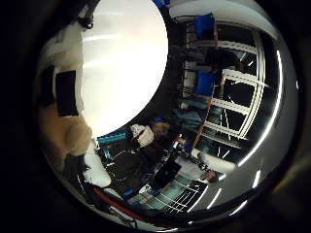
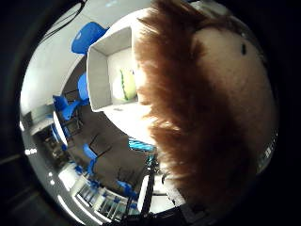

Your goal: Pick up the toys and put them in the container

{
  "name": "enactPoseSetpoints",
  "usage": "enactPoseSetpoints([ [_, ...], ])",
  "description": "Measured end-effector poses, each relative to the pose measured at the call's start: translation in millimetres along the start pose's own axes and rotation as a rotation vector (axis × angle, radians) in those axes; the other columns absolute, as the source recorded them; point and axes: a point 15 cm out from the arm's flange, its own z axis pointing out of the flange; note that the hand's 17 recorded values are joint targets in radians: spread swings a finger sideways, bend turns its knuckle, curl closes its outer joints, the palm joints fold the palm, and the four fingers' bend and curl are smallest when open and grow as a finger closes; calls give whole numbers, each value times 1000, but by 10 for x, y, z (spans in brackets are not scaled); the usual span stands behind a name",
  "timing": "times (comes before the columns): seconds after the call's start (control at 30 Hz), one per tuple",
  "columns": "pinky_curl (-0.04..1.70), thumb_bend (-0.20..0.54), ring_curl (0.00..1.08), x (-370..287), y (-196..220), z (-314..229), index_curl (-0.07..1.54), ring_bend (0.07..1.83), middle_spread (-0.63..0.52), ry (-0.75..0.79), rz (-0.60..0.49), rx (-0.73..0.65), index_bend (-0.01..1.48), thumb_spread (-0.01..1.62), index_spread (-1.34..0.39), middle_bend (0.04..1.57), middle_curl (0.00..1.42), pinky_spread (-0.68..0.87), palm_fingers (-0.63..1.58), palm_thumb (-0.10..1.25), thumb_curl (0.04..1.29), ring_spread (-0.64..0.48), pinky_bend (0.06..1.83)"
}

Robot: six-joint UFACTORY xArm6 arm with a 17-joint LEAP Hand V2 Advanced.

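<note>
In the thumb side palm view a plush toy [image 2: 202, 104] with long brown fur and a beige patch fills much of the picture, close against the palm. Beside it stands a white rectangular container [image 2: 105, 58] on the white table, with a yellow-green toy [image 2: 127, 85] lying inside. In the little finger side palm view a beige part of the plush toy [image 1: 66, 136] lies against the white and black fingers of my hand [image 1: 63, 92], which curl round it over the round white table [image 1: 121, 58].
Blue chairs [image 2: 87, 38] stand around the table and further off in the room. Dark floor, more chairs [image 1: 204, 24] and white window frames [image 1: 238, 97] lie beyond the table's edge.
</note>
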Motion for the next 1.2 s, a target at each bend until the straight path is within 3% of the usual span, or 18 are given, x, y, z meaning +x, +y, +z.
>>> enactPoseSetpoints([
  [0.47,1040,84,912,-407,-215,-351,1319,1713,-442,-16,-21,182,906,1247,-506,1221,1365,-215,225,1231,585,-307,1698],
  [0.93,1006,72,880,-1224,-787,-935,1295,1712,-446,-243,-67,486,895,1212,-520,1170,1389,-220,260,1232,598,-294,1710],
  [1.2,983,53,868,-1609,-1108,-799,1285,1720,-455,-283,-94,488,896,1189,-524,1102,1405,-223,247,1227,598,-291,1716],
])
